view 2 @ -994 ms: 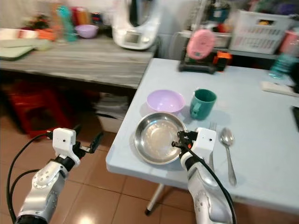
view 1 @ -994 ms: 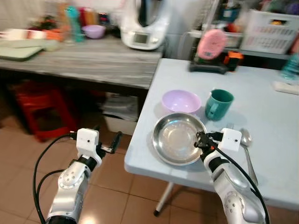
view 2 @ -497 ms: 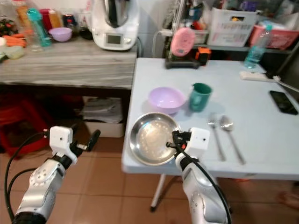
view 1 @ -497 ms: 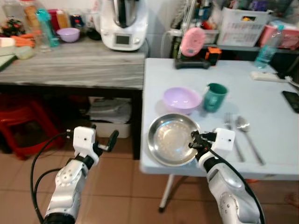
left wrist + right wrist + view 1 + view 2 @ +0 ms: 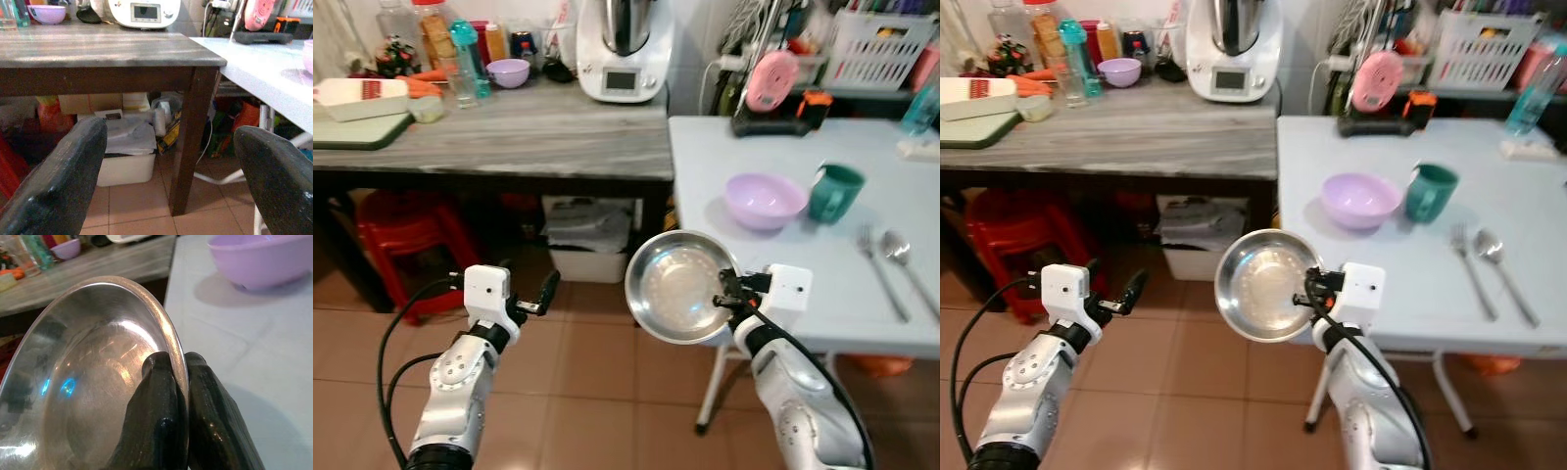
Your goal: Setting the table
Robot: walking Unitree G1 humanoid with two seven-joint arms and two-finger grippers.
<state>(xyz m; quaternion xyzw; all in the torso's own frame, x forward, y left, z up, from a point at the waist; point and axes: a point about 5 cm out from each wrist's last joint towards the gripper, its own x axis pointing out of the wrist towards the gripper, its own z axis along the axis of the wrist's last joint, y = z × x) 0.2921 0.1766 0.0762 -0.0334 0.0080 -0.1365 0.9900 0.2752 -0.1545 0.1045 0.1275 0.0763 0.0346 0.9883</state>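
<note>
Head views — a steel plate (image 5: 680,286) is held by its rim in the right gripper (image 5: 728,292), off the near left edge of the light blue table (image 5: 773,157) and above the tiled floor. On the table: a lilac bowl (image 5: 765,200), a green mug (image 5: 833,192), a fork (image 5: 881,269) and a spoon (image 5: 906,257).

Left wrist view — the left gripper (image 5: 166,181) is spread wide and holds nothing, facing a wooden counter (image 5: 98,49).

Right wrist view — the fingers (image 5: 159,421) are pinched on the plate's rim.

White kitchen appliance (image 5: 624,44) on grey wooden counter (image 5: 509,127); red stool (image 5: 399,227) beneath; pink fan (image 5: 771,80) behind.
</note>
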